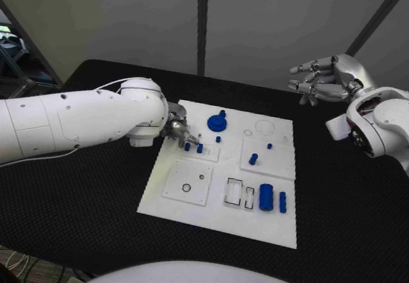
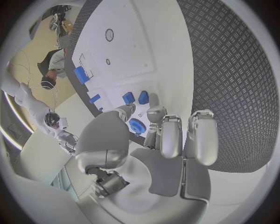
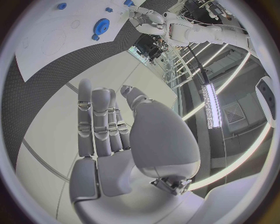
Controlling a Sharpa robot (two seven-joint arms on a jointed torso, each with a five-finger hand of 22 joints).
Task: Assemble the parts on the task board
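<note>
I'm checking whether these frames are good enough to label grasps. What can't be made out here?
- Head view: whether the left robot hand touches a small blue part; the forearm covers most of it.
- Left wrist view: the blue gear is half hidden behind the fingers.
- Right wrist view: the task board is cut off by the circle's rim.

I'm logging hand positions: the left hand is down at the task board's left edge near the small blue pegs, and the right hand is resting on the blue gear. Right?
Not quite. The right hand is raised beyond the table's far edge, away from the blue gear, holding nothing; the head view shows this. The left hand is indeed at the task board by the small blue pegs.
</note>
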